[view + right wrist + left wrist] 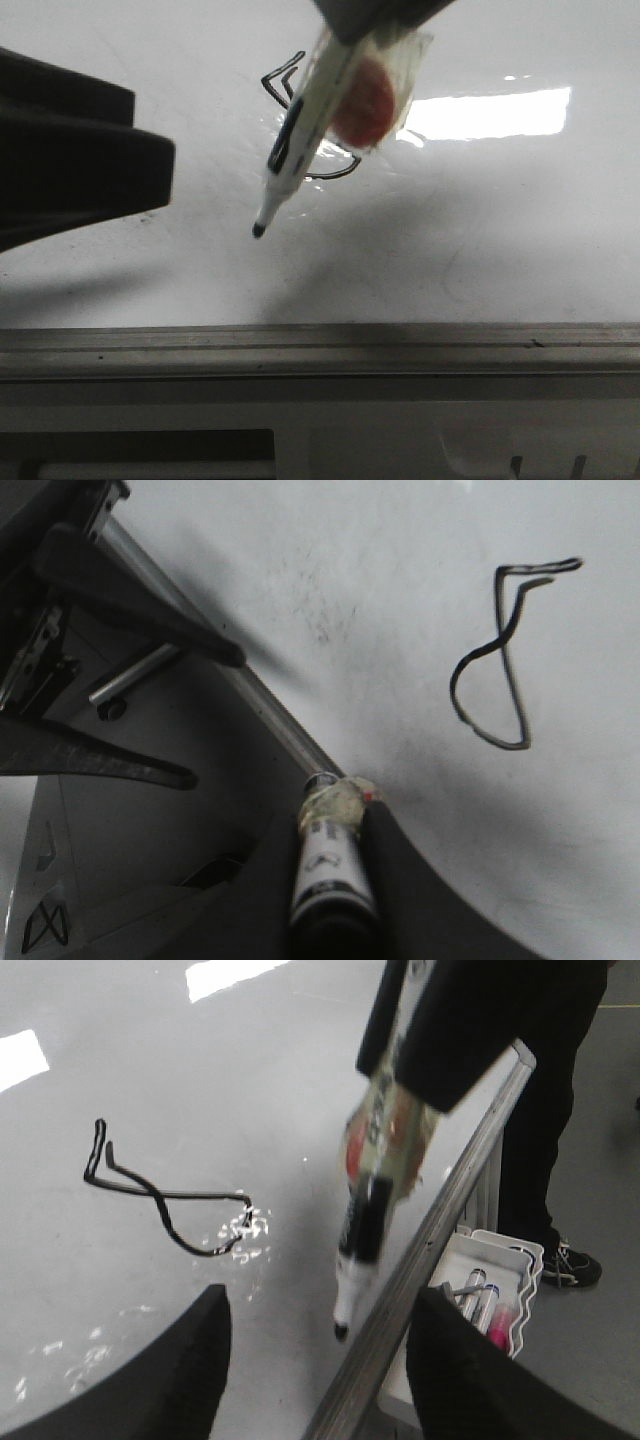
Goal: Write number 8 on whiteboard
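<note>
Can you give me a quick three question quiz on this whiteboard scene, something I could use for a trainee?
1. True or false: the marker tip is pressed on the whiteboard.
2. Which gripper holds the marker: A) left gripper, B) right gripper, C) neither?
3. Fill in: the number 8 is drawn in ____ ink.

Key:
1. False. In the front view the tip hangs away from the drawn line, and the left wrist view shows it lifted off the board near the metal rim.
2. B. The left gripper is open and empty.
3. Black.
</note>
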You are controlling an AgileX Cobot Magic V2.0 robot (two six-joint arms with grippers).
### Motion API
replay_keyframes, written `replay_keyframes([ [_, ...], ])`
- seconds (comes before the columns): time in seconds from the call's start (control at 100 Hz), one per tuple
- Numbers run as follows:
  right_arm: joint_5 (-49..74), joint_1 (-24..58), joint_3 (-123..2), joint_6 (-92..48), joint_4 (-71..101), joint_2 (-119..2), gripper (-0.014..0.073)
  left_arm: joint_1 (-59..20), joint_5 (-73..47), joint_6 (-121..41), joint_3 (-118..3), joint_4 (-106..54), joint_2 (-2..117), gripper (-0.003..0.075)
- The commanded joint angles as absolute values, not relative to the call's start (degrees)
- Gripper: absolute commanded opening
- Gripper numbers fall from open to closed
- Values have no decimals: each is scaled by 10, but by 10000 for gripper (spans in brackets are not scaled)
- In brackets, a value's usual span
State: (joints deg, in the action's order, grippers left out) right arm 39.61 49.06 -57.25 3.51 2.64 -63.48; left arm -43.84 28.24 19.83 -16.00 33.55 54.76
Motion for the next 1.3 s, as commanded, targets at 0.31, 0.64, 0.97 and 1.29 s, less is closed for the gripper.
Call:
replay_keyframes([
  [0.31,327,500,-587,28,24,-643,-63,-444,353,204,-220,328,609,306],
  [0.64,321,500,-587,29,48,-643,-63,-444,347,205,-220,373,617,78],
  [0.97,321,500,-587,29,71,-643,-63,-444,332,206,-220,373,617,-20],
  [1.29,321,500,-587,29,76,-643,-63,-444,317,206,-220,373,617,145],
])
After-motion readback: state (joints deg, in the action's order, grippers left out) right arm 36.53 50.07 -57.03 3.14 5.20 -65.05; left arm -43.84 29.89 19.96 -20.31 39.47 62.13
